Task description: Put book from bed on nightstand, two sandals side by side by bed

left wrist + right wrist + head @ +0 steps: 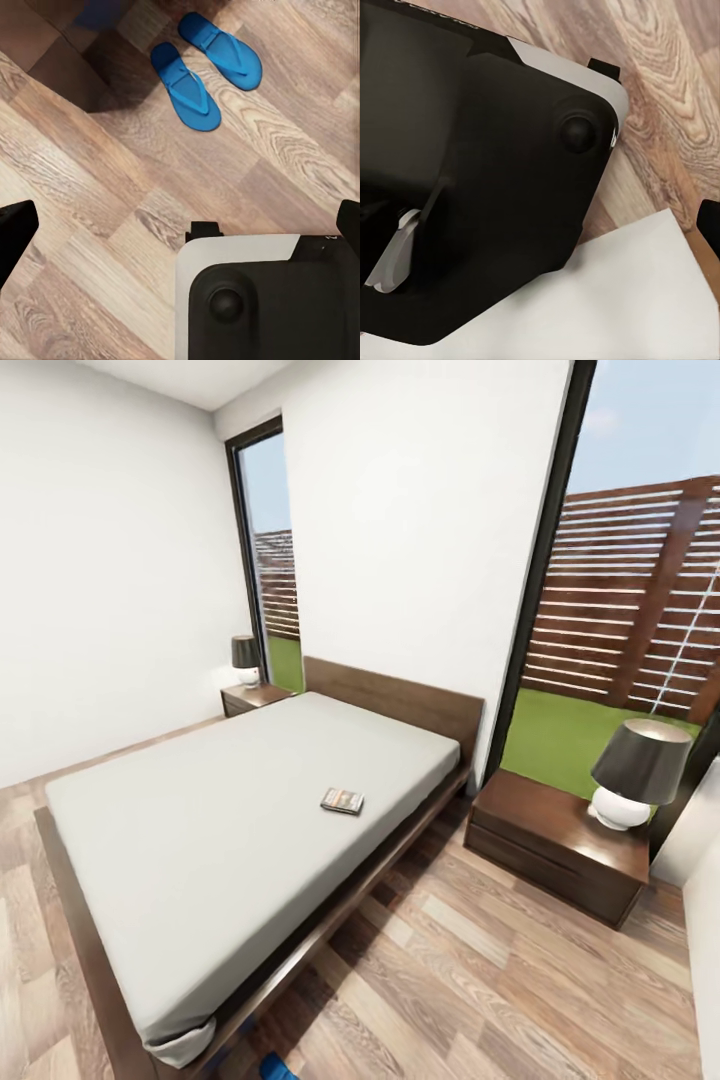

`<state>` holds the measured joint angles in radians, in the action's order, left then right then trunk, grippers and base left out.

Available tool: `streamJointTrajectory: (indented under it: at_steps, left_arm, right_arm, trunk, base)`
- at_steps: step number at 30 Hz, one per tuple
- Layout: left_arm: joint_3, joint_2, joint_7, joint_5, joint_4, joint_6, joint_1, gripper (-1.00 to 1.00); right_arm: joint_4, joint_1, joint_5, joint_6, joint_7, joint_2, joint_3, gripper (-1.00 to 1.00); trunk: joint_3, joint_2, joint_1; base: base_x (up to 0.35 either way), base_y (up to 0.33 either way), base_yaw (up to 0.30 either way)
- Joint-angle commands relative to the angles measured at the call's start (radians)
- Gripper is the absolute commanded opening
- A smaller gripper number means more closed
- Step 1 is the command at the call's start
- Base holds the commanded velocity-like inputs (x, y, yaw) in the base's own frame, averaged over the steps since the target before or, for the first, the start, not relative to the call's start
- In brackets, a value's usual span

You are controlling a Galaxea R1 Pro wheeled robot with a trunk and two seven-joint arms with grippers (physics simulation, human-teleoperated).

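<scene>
Dark-covered book, lettering unreadable, on grey-mattressed bed.

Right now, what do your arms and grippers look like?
Little of them is in view. The left fingers are plain black, blocky tips, and the right finger looks the same. Beyond them is my base: a glossy black shell with a round knob, edged in white, with tiny white lettering too small to read.

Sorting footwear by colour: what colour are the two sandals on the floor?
Bright blue sandals, clearest in the left wrist view.
</scene>
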<state>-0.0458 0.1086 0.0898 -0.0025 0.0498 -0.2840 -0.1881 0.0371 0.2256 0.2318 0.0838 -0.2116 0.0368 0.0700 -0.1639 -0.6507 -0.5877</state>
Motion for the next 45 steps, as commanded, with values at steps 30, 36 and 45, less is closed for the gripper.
streamJointTrajectory:
  at_steps: [30,36,45]
  left_arm:
    - [-0.004,0.0,0.006,0.0,-0.001,-0.003,-0.001,1.0]
    - [-0.004,0.0,0.008,0.0,-0.001,-0.003,-0.001,1.0]
    - [-0.003,0.0,0.008,-0.001,-0.001,-0.003,-0.001,1.0]
  right_arm:
    - [0.001,0.001,0.001,0.001,-0.003,0.0,0.007,1.0]
    - [0.001,0.001,0.001,0.001,-0.003,0.0,0.007,1.0]
    - [0.001,0.001,0.003,0.001,-0.003,0.001,0.008,1.0]
  trunk:
    - [-0.002,-0.001,0.0]
    - [-0.002,-0.001,0.0]
    - [-0.002,-0.001,0.0]
  base:
    - [0.0,0.0,-0.275]
    - [0.0,0.0,-0.256]
    - [0.0,0.0,-0.092]
